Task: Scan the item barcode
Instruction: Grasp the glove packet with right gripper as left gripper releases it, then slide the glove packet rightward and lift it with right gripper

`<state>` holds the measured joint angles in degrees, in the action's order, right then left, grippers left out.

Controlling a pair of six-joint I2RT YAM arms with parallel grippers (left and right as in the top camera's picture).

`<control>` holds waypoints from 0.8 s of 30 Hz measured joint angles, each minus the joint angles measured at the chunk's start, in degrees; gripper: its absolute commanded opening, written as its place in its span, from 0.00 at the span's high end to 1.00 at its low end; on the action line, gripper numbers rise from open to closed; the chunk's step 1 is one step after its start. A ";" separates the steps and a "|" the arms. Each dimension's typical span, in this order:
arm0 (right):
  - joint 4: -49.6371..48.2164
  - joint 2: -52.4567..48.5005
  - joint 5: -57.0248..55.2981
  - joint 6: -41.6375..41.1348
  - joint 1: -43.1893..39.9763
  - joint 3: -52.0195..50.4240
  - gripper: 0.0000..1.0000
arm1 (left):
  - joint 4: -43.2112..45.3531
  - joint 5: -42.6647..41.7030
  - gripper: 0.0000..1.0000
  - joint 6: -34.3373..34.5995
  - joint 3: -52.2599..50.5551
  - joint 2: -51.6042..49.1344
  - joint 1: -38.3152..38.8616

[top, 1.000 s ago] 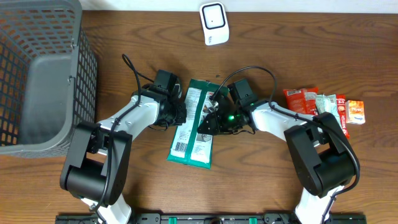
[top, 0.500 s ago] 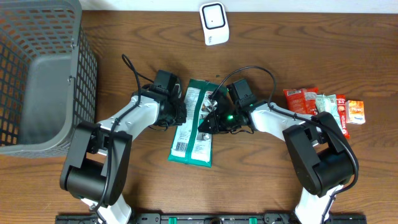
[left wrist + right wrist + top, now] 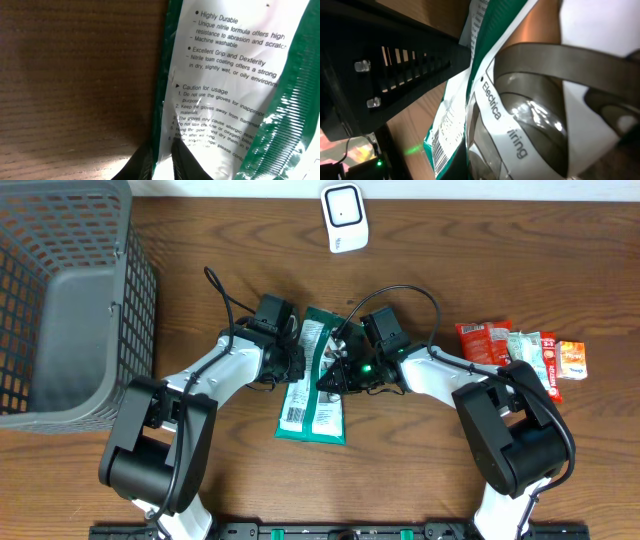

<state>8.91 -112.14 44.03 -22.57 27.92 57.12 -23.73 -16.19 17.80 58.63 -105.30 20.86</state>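
Packet (image 3: 315,408) lies green-and-white, barcode facing up.

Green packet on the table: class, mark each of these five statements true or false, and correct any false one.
1. The green packet lies on the table between the two arms. True.
2. Its barcode faces up, near the end towards the robot. True.
3. The white scanner lies inside the basket. False: it is on the table at the far edge, outside the basket.
4. The left gripper is wide open and clear of the packet. False: its fingers pinch the packet's edge.
5. The snack packets lie on the robot's right side. True.
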 measured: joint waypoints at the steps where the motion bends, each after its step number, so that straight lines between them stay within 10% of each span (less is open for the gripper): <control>1: 0.07 0.00 -0.13 0.13 0.02 0.00 0.97 | -0.02 0.00 0.87 0.00 0.00 0.00 0.00; 14: 6.69 0.07 1.99 5.81 -1.95 0.02 0.98 | -5.44 1.60 0.78 0.20 -1.77 7.50 -3.93; 21: 20.09 8.74 -2.47 12.33 -4.98 0.11 0.99 | -7.54 3.91 0.31 0.07 -1.73 15.87 -11.54; 24: 26.08 16.59 -8.63 13.73 -4.87 0.63 0.99 | -7.78 4.52 0.26 -0.15 -1.73 15.72 -13.55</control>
<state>34.98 -95.55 35.40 -8.84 23.05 57.76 -31.51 -11.66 17.65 56.90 -89.58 7.31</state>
